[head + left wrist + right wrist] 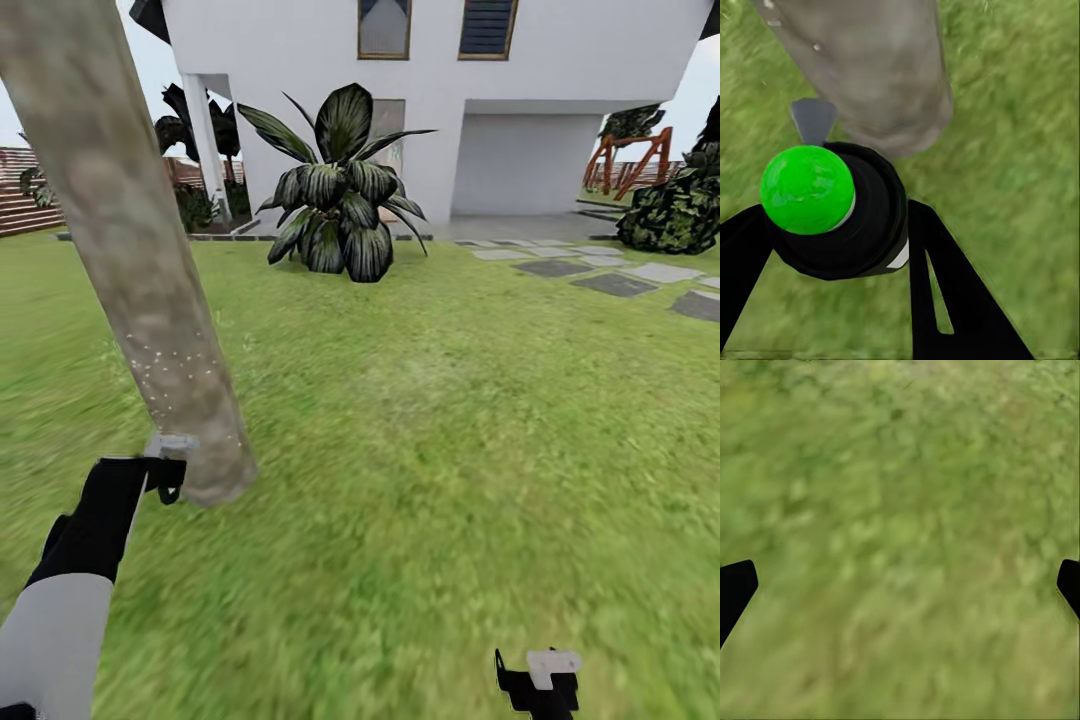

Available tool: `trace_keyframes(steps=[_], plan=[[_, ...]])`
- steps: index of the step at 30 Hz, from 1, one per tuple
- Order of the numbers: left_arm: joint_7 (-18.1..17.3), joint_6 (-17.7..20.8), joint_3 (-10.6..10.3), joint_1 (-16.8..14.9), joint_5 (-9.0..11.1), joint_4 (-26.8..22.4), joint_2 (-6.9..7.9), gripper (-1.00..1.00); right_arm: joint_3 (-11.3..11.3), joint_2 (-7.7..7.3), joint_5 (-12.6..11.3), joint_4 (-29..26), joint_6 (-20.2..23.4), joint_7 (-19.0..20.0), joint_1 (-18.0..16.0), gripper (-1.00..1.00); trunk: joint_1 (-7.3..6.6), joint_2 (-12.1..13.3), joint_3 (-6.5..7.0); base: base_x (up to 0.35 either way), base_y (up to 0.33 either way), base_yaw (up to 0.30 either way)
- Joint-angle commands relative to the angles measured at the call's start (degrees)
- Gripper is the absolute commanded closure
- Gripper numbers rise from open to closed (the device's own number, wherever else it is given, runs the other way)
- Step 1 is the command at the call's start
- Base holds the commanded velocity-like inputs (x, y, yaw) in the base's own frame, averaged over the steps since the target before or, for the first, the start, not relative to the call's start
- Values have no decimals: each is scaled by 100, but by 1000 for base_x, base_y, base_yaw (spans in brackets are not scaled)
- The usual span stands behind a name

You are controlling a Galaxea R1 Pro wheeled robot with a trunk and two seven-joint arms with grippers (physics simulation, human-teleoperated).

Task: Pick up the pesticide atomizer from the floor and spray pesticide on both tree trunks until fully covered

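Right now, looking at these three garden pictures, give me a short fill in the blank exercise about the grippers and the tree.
1. The left gripper is shut on the ____, whose cap dot shows green.
2. The atomizer's nozzle points at the base of the tree ____.
3. The right gripper is ____, with only lawn between its fingers.
4. Small pale specks dot the trunk just ____ the left gripper.

Missing words: atomizer; trunk; open; above

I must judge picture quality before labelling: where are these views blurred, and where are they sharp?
Head view: the lawn is smeared near the camera, the house and striped plant crisp. Left wrist view: the atomizer's cap is sharp, the tree trunk and grass soft. Right wrist view: the grass is blurred throughout.
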Motion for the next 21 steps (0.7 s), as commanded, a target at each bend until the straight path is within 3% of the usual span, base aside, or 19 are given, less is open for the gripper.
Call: trace_keyframes(steps=[1, 10, 14, 18, 21], plan=[[-10, -4, -7, -1, 24, 47, 5, 100, 0, 0, 0, 0, -1, -2, 0, -100, 0, 0, 0, 141, -269, 37], [14, 27, -98, -17, 27, -3, -106, 100, 0, 0, 1, 0, 0, 0, 0, -100, 0, 0, 0, 160, -256, 4], [8, -15, 47, 6, 7, 83, 28, 100, 0, 0, 3, 0, 1, 0, 0, -100, 0, 0, 0, 170, -239, 0], [-14, -44, 371, 157, 8, 169, 355, 100, 0, 4, 0, 0, -1, 0, 0, -100, 0, 0, 0, 187, -210, 11], [12, -136, 383, 174, 10, 640, 358, 100, 0, 8, 0, 0, -2, -4, 0, -100, 0, 0, 0, 198, -172, 203]])
